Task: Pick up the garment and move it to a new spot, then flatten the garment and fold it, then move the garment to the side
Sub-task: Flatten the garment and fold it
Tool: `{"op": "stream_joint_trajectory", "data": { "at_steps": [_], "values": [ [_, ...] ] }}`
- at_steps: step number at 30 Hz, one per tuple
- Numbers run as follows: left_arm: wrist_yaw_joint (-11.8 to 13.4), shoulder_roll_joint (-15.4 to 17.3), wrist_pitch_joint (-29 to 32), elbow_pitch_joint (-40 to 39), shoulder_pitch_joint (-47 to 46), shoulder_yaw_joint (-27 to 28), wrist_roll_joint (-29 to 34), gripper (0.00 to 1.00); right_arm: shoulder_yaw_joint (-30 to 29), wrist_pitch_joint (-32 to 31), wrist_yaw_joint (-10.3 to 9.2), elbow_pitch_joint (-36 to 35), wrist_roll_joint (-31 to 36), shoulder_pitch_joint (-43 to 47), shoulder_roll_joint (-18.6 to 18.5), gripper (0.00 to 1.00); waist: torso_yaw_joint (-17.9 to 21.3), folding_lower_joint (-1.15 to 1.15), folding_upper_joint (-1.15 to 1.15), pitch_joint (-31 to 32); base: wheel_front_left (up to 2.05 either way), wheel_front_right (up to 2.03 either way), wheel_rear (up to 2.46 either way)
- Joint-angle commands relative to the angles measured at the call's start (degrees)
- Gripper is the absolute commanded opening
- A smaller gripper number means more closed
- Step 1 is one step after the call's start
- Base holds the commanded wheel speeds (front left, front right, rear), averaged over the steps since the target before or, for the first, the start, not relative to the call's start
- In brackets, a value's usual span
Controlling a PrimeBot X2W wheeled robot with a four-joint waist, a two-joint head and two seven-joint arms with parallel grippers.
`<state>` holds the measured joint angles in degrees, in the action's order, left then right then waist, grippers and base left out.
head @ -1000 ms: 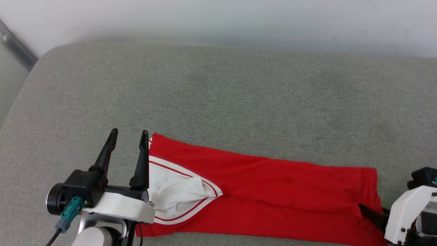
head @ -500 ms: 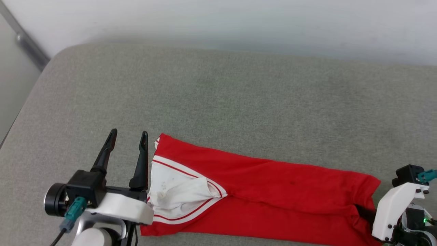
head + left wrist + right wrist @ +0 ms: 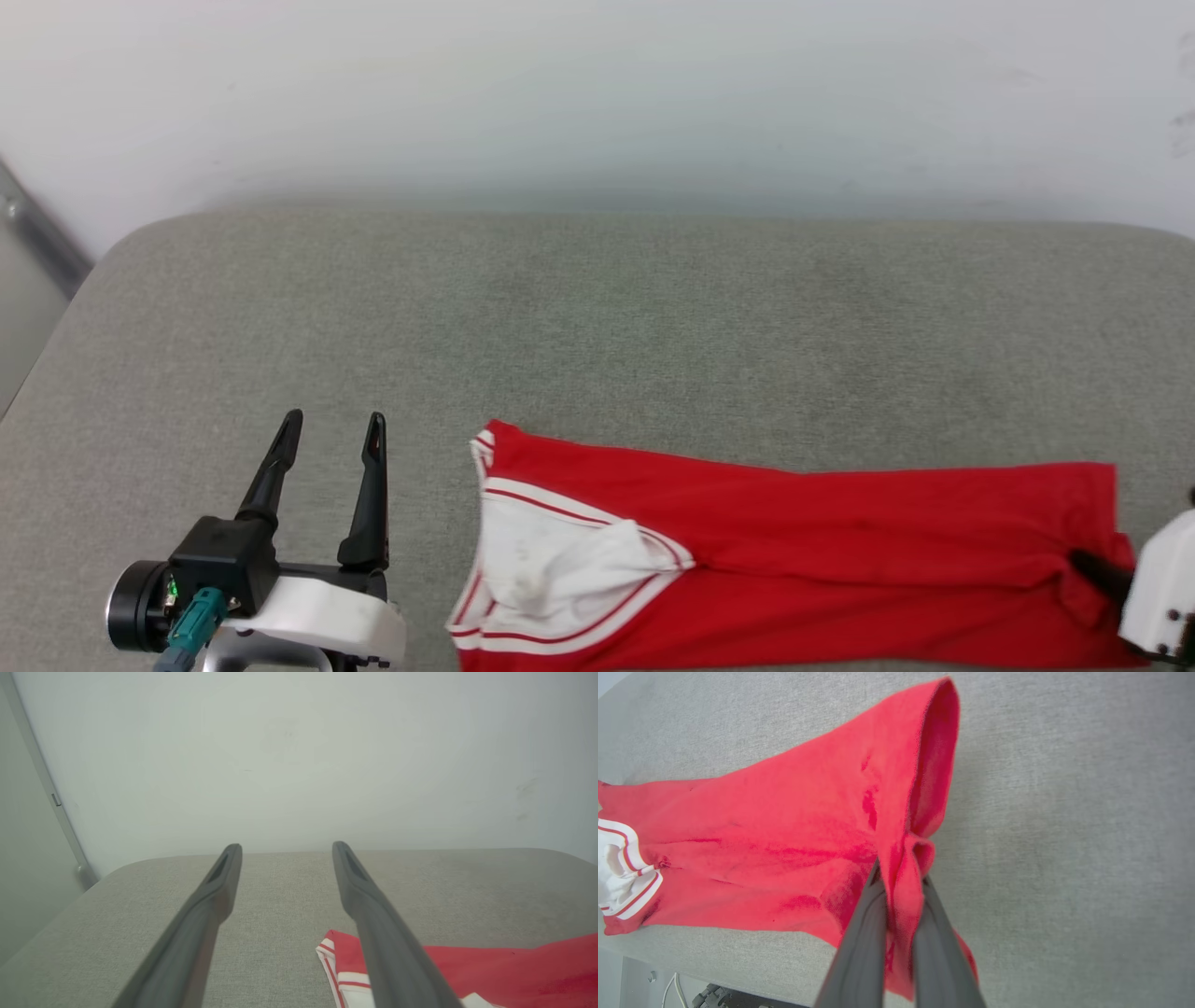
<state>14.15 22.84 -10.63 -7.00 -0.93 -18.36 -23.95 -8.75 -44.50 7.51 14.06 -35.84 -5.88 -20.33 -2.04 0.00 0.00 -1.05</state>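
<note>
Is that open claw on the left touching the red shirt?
Apart. The head view shows a strip of grey cushion between the left gripper and the collar end of the garment.

no readable text, no labels, no numbers anywhere

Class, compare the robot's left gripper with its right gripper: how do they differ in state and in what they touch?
The left gripper is open; the right gripper is shut. The left gripper holds nothing and sits apart from the garment; the right gripper pinches a fold at the garment's plain red end, opposite the collar. Both have two long dark fingers.
</note>
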Motion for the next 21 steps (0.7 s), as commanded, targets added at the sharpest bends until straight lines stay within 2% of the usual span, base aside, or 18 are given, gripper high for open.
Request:
{"op": "stream_joint_trajectory", "data": {
  "at_steps": [1, 6, 9, 13, 16, 18, 21],
  "values": [
    [0.1, 0.0, -0.3, -0.1, 0.7, 0.1, -0.2, 1.00, -0.4, -0.1, -0.04, 0.0, 0.3, 0.4, -0.3, 0.00, 0.4, 0.00, 0.00, 0.4, 0.00, 0.00, 0.00],
    [0.3, -0.4, -0.7, 0.0, 1.3, 0.1, -0.7, 1.00, -6.8, -2.1, -0.04, -0.2, 1.5, 1.4, -0.2, 0.00, 0.8, 0.00, 0.00, 0.9, 0.00, 0.00, 0.00],
    [0.3, -0.6, -0.8, 0.3, 1.3, 0.0, -0.9, 1.00, -10.4, -4.8, -0.03, 0.0, -1.0, 0.6, 3.0, 0.00, 0.7, 0.00, 0.00, 1.0, 0.00, 0.00, 0.00],
    [0.0, -0.9, -0.9, 0.8, 0.7, -0.4, -1.1, 1.00, -15.2, -12.7, -0.03, 1.3, -9.9, -1.2, 10.8, 0.00, -0.1, 0.00, 0.00, 1.0, 0.00, 0.00, 0.00],
    [-0.3, -1.0, -1.0, 0.9, -0.2, -0.8, -1.1, 1.00, -17.0, -17.7, -0.03, 1.6, -15.7, -2.0, 14.9, 0.00, -1.0, 0.00, 0.00, 0.7, 0.00, 0.00, 0.00],
    [-0.4, -1.2, -1.1, 1.1, -0.7, -1.1, -1.1, 1.00, -17.0, -20.2, -0.03, 2.3, -19.4, -2.7, 16.7, 0.00, -1.7, 0.00, 0.00, 0.5, 0.00, 0.00, 0.00],
    [-0.9, -1.4, -0.9, 1.3, -1.5, -1.7, -1.0, 1.00, -15.5, -22.1, -0.03, 4.3, -26.2, -3.9, 17.4, 0.00, -3.0, 0.00, 0.00, -0.3, 0.00, 0.00, 0.00]
  ]
}}
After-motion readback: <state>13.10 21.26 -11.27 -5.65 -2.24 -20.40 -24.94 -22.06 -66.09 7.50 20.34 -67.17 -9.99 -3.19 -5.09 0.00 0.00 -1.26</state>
